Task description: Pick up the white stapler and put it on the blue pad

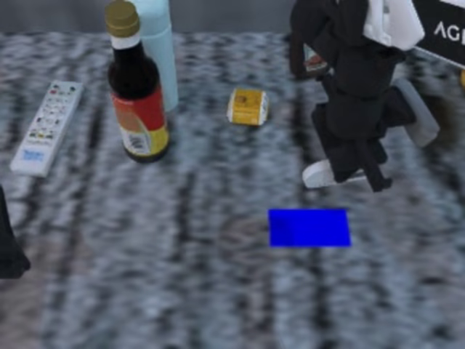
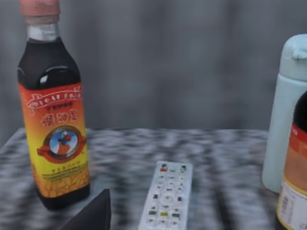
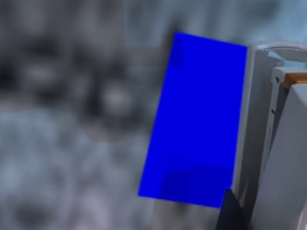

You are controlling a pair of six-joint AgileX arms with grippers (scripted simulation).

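Note:
The white stapler (image 1: 317,174) is in my right gripper (image 1: 360,171), which is shut on it; one white end sticks out to the left of the black fingers. It hangs just behind the blue pad (image 1: 309,227), a flat bright rectangle on the table. In the right wrist view the stapler (image 3: 273,143) fills the side of the picture next to the blue pad (image 3: 196,120), with one dark fingertip (image 3: 230,213) showing. My left gripper (image 1: 9,251) is parked at the table's left edge, open and holding nothing.
A white remote (image 1: 47,127) lies at the left. To the right of it stand a dark sauce bottle (image 1: 136,94) and a pale blue bottle (image 1: 160,51). A small yellow box (image 1: 248,107) sits mid-table behind the pad. The left wrist view shows the remote (image 2: 167,196) between bottles.

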